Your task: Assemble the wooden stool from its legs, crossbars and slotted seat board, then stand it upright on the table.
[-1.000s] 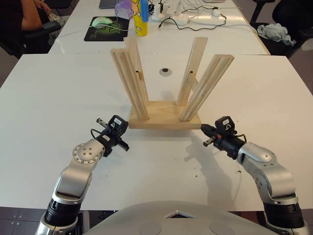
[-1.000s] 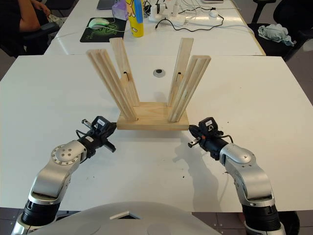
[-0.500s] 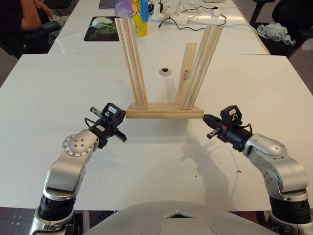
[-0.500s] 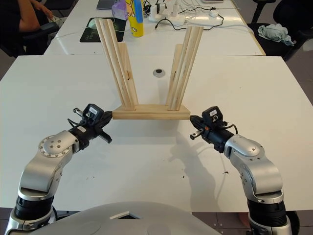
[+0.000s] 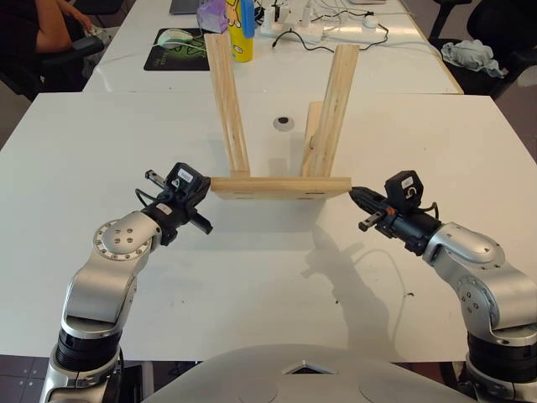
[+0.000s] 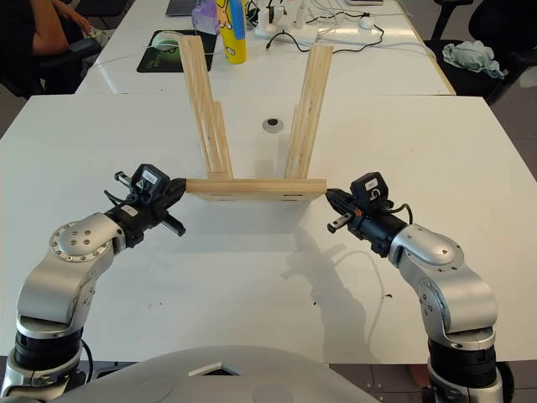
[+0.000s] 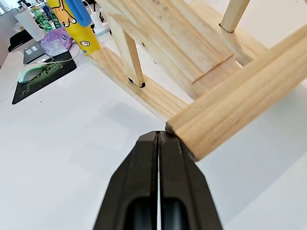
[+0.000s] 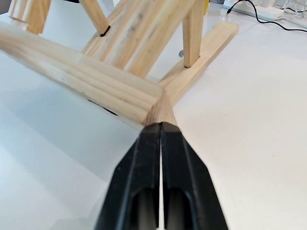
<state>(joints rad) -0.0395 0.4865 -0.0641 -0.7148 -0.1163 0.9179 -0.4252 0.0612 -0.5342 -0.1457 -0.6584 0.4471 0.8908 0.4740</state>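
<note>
The stool [image 5: 281, 186] looks fully put together, so the step in hand appears to be the last one: turning it over to stand on its legs. It sits in the middle of the head view with the seat board [image 5: 252, 186] seen edge-on and the legs [image 5: 228, 101] rising toward the top of the frame. The shadow on the white table [image 5: 101, 151] below suggests that the board is lifted clear of the surface. A crossbar [image 7: 128, 55] is seated in its hole. The left gripper [image 5: 201, 191], at the left end of the board, has its fingers pressed together with the tip against the board's corner. The right gripper [image 5: 356, 193] does the same at the right end, so the stool is squeezed between two closed tips, not clasped. The next move probably calls for steady, equal inward pressure while both wrists roll together. With so small a contact, the board could easily slip out or twist.
</note>
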